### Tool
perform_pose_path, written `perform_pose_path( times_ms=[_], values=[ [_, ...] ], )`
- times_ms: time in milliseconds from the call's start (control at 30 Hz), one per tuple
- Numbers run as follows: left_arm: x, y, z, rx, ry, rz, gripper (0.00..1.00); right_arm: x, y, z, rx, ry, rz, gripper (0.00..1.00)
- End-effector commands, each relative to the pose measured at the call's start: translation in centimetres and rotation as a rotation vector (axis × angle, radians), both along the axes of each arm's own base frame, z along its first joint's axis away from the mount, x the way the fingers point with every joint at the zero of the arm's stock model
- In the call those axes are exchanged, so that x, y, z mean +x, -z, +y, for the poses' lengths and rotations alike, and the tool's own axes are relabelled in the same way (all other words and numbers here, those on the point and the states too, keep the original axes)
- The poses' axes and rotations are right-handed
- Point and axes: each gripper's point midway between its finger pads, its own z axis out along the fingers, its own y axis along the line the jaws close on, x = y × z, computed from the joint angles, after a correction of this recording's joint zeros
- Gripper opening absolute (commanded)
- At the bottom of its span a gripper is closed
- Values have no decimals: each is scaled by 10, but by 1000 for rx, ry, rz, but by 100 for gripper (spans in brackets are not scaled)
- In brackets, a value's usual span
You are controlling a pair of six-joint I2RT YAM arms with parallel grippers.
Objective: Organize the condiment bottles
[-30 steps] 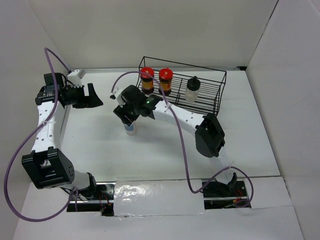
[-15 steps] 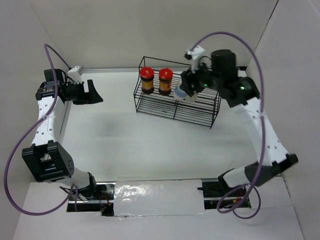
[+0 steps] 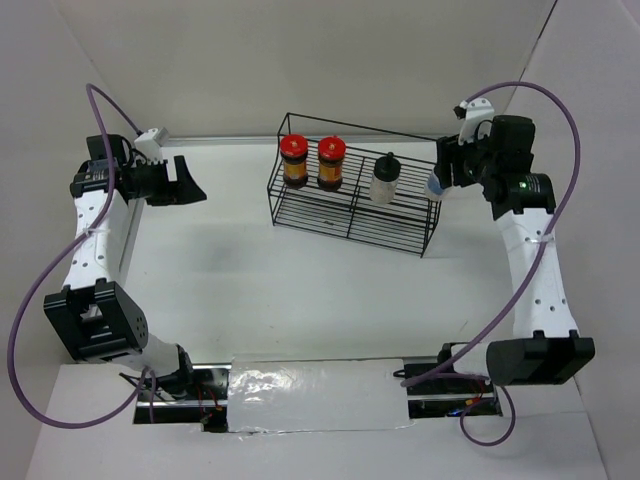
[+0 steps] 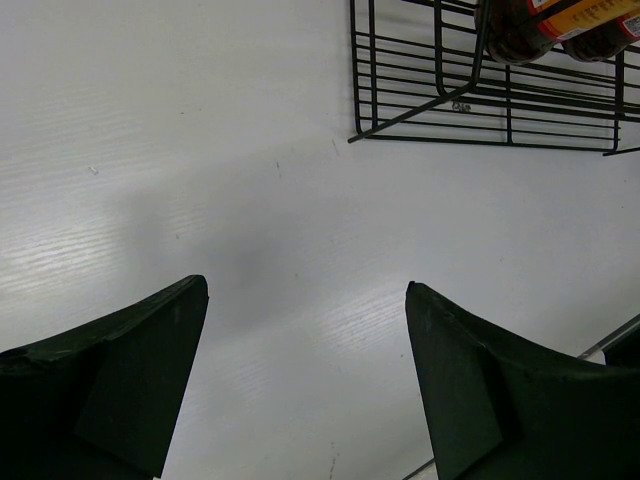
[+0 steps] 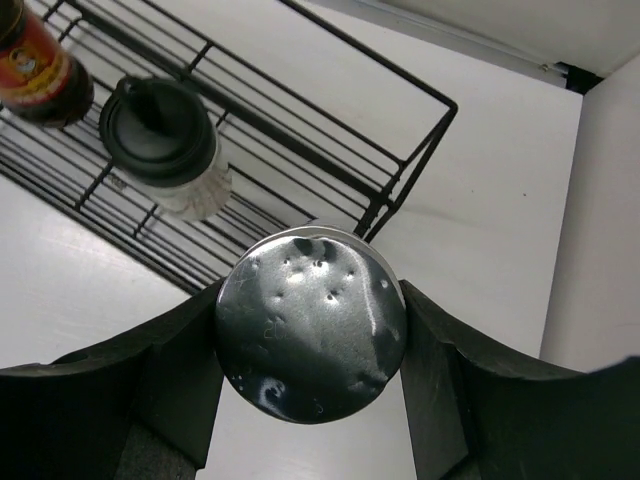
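Rack (image 3: 350, 215), far side of tabletop (image 3: 300, 290): holds two red-capped jars (image 3: 293, 160) and black-capped jar (image 3: 384, 178).
Pale-capped jar (image 5: 310, 325): clamped in right jaws, held aloft at the rack's right end, near the black-capped jar. A second ago it sat low over the tabletop left of the rack, so it has been carried across.
Status, judged: three jars stowed, the fourth awaiting placement.
Left jaws: open, empty, far left, unmoved.
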Motion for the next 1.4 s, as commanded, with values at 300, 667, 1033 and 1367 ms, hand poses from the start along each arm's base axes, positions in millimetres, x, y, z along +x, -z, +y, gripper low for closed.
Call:
perform_pose_path(
  times_ms=[300,667,1033,1367],
  values=[
    [5,-9,2,0,6,-32,93,48,-46,49,56,-54,-178,0],
    [8,-12,-2,-21,19,-34,93,56,-15,41,26,16,-104,0],
    [8,-10,-2,-22,21,-32,93,78,23,44,45,49,-19,0],
    [8,-11,-1,-19,18,-31,93,80,48,54,12,35,43,62]
  ],
)
